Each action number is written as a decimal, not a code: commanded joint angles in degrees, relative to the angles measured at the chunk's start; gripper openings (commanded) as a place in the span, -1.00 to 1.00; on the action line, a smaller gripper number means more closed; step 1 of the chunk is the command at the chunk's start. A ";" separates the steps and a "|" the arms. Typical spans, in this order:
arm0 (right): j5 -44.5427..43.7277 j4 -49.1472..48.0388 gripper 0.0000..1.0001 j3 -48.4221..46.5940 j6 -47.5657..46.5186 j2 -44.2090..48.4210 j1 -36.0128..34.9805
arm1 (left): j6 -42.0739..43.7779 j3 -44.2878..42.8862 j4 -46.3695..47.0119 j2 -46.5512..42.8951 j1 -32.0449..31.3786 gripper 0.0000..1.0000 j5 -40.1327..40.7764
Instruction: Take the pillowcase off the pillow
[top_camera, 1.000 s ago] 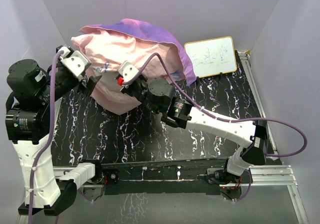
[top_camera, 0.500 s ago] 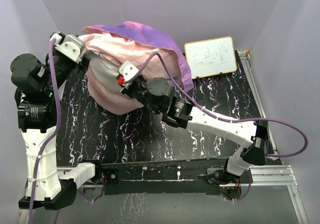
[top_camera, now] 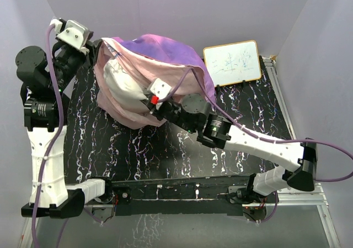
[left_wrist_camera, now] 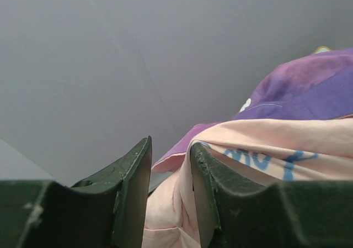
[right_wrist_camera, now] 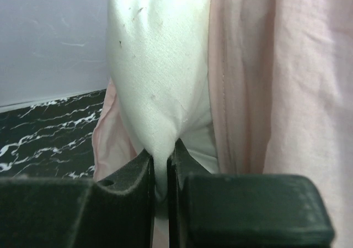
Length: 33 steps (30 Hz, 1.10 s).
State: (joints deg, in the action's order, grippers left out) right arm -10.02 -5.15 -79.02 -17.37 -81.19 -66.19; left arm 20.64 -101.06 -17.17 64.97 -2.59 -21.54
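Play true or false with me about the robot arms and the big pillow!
1. The right gripper is pinching the white pillow. True.
2. The pillow is all the way out of the pillowcase. False: only part of the white pillow shows at the opening; the rest is inside.
3. The whiteboard lies flat in the middle of the table. False: it stands propped at the back right, next to the pillowcase.
4. The pillowcase's pale pink edge sits between the fingers of the left gripper. True.
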 commanded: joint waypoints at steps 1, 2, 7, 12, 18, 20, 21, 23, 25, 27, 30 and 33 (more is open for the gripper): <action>8.24 1.59 -0.84 4.49 5.94 7.07 0.10 | -7.50 -4.39 -1.97 2.88 0.37 -0.42 -4.32; 9.70 1.77 -0.84 5.89 7.15 8.29 0.03 | -9.09 -4.17 -2.82 3.72 0.39 -0.50 -5.68; 16.15 0.85 -0.84 10.68 12.05 13.86 -1.22 | -17.85 -1.28 -4.98 7.01 0.39 -0.76 -13.61; 21.97 0.06 -0.84 7.67 18.78 15.95 -1.37 | -25.08 2.28 -4.20 9.76 -0.13 -0.77 -21.76; 11.11 2.41 -0.84 2.19 15.28 16.76 -1.06 | -15.23 -6.26 -13.52 9.87 -0.35 0.15 -26.53; 10.01 4.94 -0.84 -0.02 13.52 16.71 0.43 | -10.88 -8.83 -16.38 8.30 -0.39 0.36 -25.88; 10.70 6.62 -0.84 -1.32 13.47 16.48 1.98 | -9.12 -10.30 -17.35 7.60 -0.40 0.42 -25.06; 13.41 9.83 -0.84 -3.63 14.32 15.79 5.91 | -6.83 -13.30 -17.53 6.77 -0.37 0.49 -21.54; 17.88 12.85 -0.84 -5.18 15.59 15.05 11.32 | -6.63 -15.89 -15.13 6.11 -0.33 0.52 -16.26; 23.43 16.47 -0.84 -6.95 16.63 13.50 14.79 | -7.25 -18.26 -12.83 5.73 -0.35 0.61 -13.38; 29.87 21.32 -0.84 -10.26 17.42 10.01 17.57 | -9.63 -22.80 -14.69 6.66 -0.35 0.67 -21.23; 35.25 24.08 -0.84 -12.03 17.54 7.54 18.48 | -13.87 -22.30 -16.93 7.51 -0.35 0.67 -32.08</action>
State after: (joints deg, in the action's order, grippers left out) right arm 14.22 17.12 -86.59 -1.37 -71.26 -48.07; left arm 10.85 -123.35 -31.53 70.81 -2.74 -42.28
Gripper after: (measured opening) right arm 0.112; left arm 0.836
